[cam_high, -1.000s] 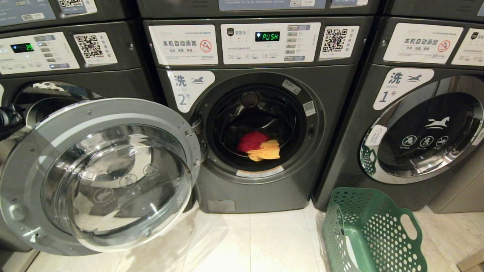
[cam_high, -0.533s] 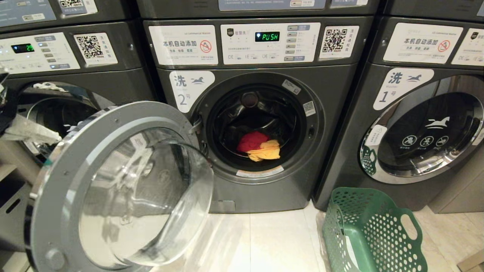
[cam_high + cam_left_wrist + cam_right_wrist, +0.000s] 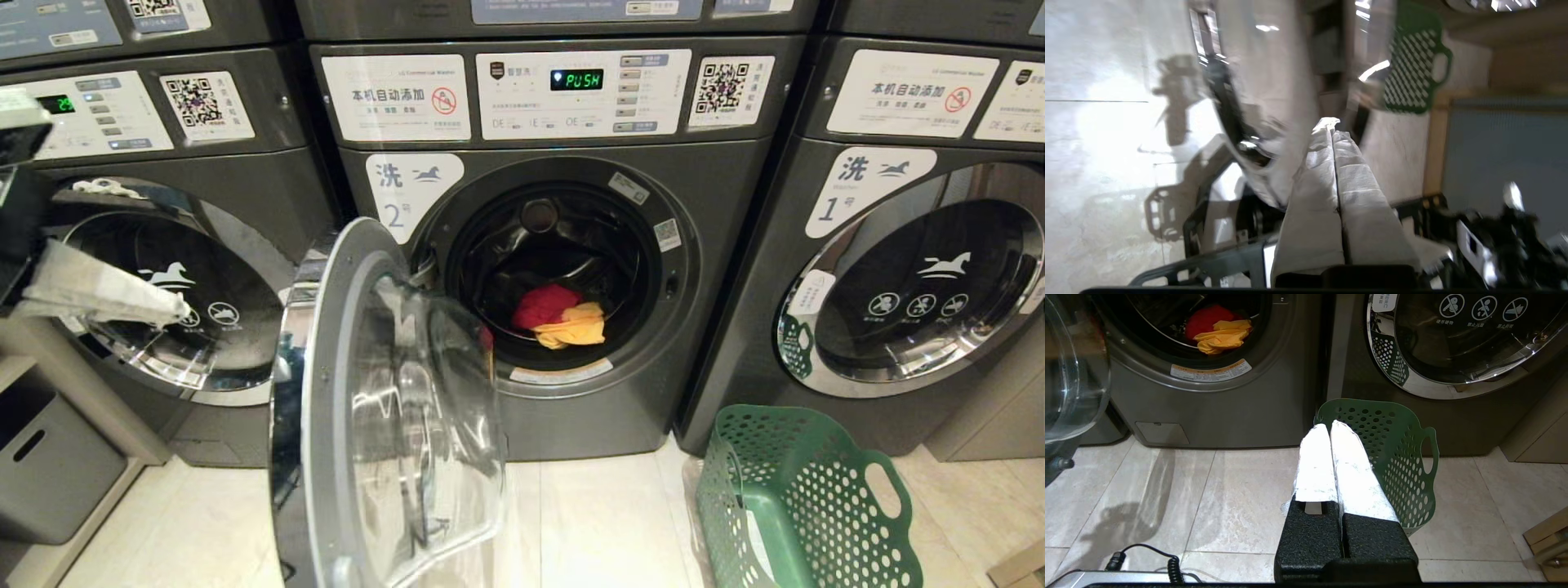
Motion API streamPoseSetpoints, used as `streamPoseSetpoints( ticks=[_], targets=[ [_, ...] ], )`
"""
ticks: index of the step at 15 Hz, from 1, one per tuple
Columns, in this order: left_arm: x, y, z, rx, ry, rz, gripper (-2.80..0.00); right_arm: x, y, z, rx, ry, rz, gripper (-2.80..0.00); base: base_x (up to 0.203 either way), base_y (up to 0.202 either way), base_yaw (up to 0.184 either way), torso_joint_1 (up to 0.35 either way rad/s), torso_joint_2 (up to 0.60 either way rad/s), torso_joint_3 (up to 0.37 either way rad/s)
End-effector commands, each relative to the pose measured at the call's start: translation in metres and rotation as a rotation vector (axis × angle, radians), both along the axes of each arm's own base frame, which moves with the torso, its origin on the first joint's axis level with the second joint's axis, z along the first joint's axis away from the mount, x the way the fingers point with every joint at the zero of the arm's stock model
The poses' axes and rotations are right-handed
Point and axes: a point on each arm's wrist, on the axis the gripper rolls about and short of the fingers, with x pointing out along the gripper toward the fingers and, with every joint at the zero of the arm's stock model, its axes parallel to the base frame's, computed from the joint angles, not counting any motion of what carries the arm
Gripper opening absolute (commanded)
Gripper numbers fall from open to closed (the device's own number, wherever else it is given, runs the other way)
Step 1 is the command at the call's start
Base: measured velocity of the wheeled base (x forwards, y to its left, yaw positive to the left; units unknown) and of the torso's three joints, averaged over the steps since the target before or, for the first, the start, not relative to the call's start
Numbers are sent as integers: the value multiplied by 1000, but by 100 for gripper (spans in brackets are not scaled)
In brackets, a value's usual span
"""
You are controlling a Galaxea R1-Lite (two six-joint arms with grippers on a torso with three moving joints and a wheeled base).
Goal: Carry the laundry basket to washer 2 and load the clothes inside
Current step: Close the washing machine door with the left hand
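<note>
Washer 2 (image 3: 571,425) stands in the middle, its round glass door (image 3: 384,408) swung about halfway out, edge-on to me. Inside the drum lie the clothes: a red piece (image 3: 543,304) and a yellow piece (image 3: 575,325), also visible as the red piece (image 3: 1208,316) and yellow piece (image 3: 1222,335). The green laundry basket (image 3: 804,498) sits on the floor at the right, no clothes showing in it. My left gripper (image 3: 175,312) is shut and empty at the far left, apart from the door's rim. My right gripper (image 3: 1329,426) is shut and empty, low over the tiles beside the laundry basket (image 3: 1396,457).
Washer 1 (image 3: 914,286) stands at the right with its door shut. Another washer (image 3: 171,286) is at the left, behind my left gripper. A grey box (image 3: 49,465) sits low at the left, and a black coiled cable (image 3: 1147,555) lies on the floor tiles.
Washer 2's door has swung from wide open to about halfway, toward the opening. My left gripper has come in from the left edge, following the door.
</note>
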Motion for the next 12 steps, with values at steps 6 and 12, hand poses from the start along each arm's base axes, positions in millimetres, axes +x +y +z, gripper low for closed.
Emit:
streamPoseSetpoints(
  ticks=[6, 12],
  targets=[
    [43, -49, -54, 23, -66, -16, -280, -4, 0, 13, -39, -41, 21, -280, 0, 0, 0, 0, 0, 0],
    [73, -145, -66, -108, -192, -178, -280, -7, 4, 84, -45, 159, 161, -280, 0, 0, 0, 0, 0, 0]
  ],
)
